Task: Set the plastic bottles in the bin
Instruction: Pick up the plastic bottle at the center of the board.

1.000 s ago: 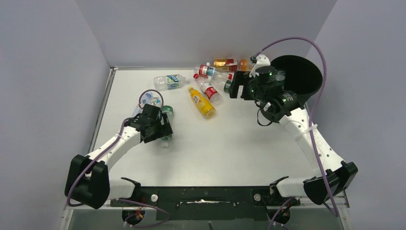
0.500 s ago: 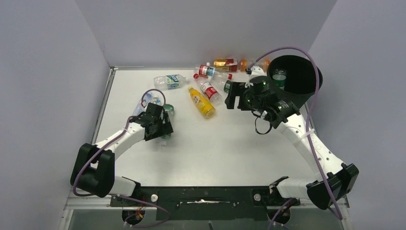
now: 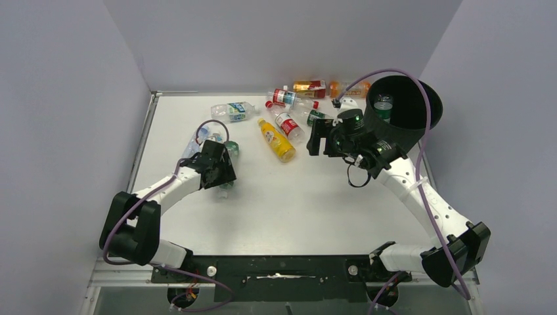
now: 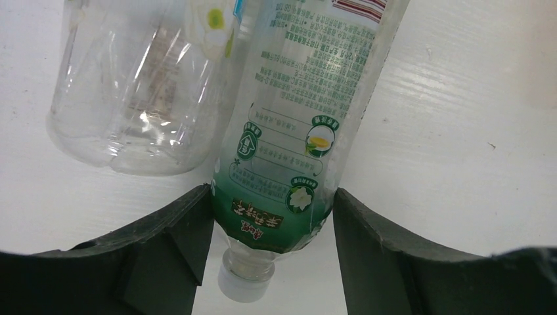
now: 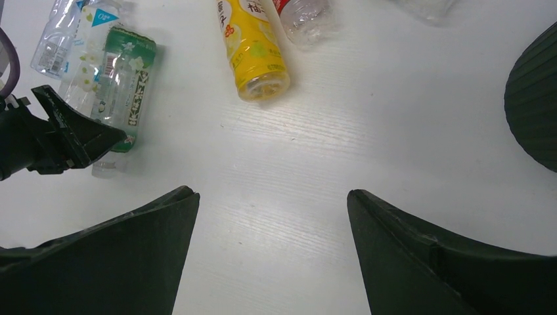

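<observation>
**A:** Where is your left gripper working?

**B:** My left gripper point(image 4: 270, 209) is sitting well to the left of the bin point(image 3: 435, 105), down at the table point(image 3: 295, 203). I am holding the green-label bottle point(image 4: 289, 131) at its shoulder, just above the white cap. 1 finger is pressing on each side, so the jaws are standing at the bottle's width. The bottle is lying flat on the table.

**A:** Is anything lying beside it?

**B:** A clear bottle point(image 4: 131, 85) is lying against it, touching along its side. It is on the side farther from the bin.

**A:** And your right gripper?

**B:** My right gripper point(image 5: 272, 197) is hanging just left of the bin, above bare table. Its jaws are spreading wide and gripping nothing. It is facing away from the bin. The yellow bottle point(image 5: 253, 46) is lying on its side just beyond the fingertips.

**A:** Where are the other bottles lying?

**B:** 1 small bottle point(image 3: 383, 105) with some green on it is showing inside the bin, near its left side. An orange bottle point(image 3: 336, 87) is lying just left of the bin's rim at the back of the table. 2 red-label bottles point(image 3: 288, 123) are lying a little farther from the bin. A blue-label bottle point(image 3: 231, 111) is lying farther left again.
</observation>
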`<state>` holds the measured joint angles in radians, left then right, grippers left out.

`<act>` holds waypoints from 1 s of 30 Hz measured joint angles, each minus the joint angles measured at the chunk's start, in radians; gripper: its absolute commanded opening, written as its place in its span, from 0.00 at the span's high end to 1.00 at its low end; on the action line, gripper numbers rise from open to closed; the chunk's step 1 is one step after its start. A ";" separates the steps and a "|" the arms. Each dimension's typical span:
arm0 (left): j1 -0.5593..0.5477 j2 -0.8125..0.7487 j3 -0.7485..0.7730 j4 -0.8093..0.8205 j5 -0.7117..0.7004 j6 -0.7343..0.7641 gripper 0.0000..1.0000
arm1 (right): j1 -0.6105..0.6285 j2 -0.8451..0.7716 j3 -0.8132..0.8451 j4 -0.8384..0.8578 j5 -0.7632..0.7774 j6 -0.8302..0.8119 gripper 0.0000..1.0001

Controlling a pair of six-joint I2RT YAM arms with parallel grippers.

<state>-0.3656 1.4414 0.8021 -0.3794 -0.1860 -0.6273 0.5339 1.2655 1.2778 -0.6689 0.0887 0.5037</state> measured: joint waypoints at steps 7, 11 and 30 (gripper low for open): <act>-0.012 -0.012 -0.040 0.072 0.008 -0.019 0.55 | 0.005 0.012 0.007 -0.058 0.008 -0.002 0.14; -0.022 -0.055 -0.113 0.169 0.036 -0.053 0.57 | 0.005 0.063 0.063 -0.119 0.008 -0.008 0.14; -0.147 -0.355 -0.276 0.203 0.177 -0.140 0.58 | 0.005 0.154 0.261 -0.252 -0.025 0.105 0.14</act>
<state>-0.5129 1.0863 0.5259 -0.1768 -0.0093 -0.7670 0.5388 1.4200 1.5391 -0.9207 0.0639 0.6083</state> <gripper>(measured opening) 0.596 0.858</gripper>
